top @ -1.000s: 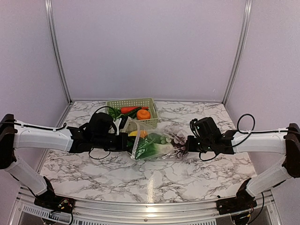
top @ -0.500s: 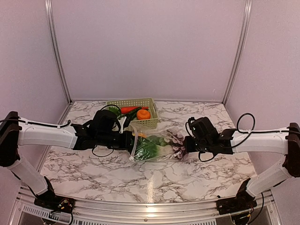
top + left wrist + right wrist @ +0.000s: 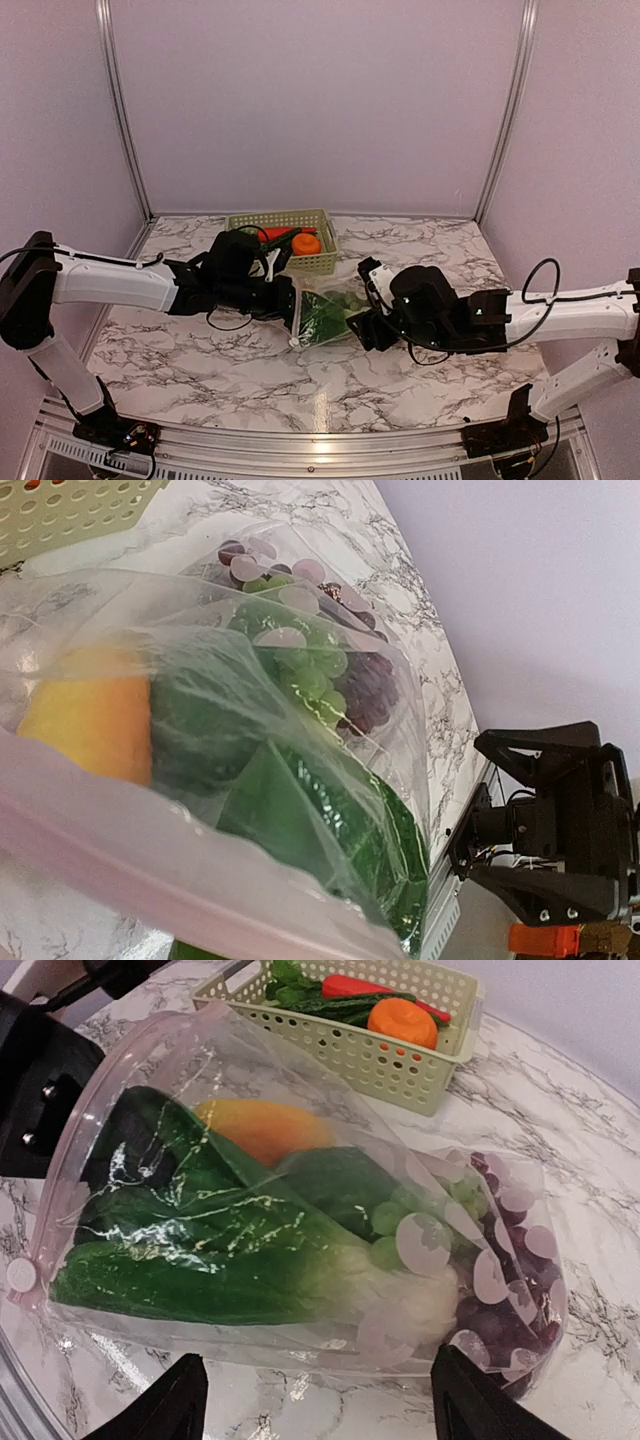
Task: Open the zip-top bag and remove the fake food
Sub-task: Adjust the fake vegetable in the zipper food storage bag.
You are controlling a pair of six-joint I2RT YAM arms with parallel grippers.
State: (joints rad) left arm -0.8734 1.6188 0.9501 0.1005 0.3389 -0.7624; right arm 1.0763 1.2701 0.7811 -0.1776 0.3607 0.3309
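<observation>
1. Since a second ago, the right gripper (image 3: 315, 1390) has let go of the far end of the zip-top bag (image 3: 325, 312). Its arm has swung in toward the middle of the marble table (image 3: 250, 380), and its fingers stand wide apart just short of the bag.
2. The left gripper (image 3: 285, 300) is clamped on the bag's zip edge.
3. The bag lies on the table between the two grippers, just in front of the pale green basket (image 3: 322, 262).
4. Inside the bag the fake food (image 3: 230, 1250) shows as green leafy pieces, a yellow-orange piece and purple and green grapes.
5. Orange, red and green pieces lie in the basket.
</observation>
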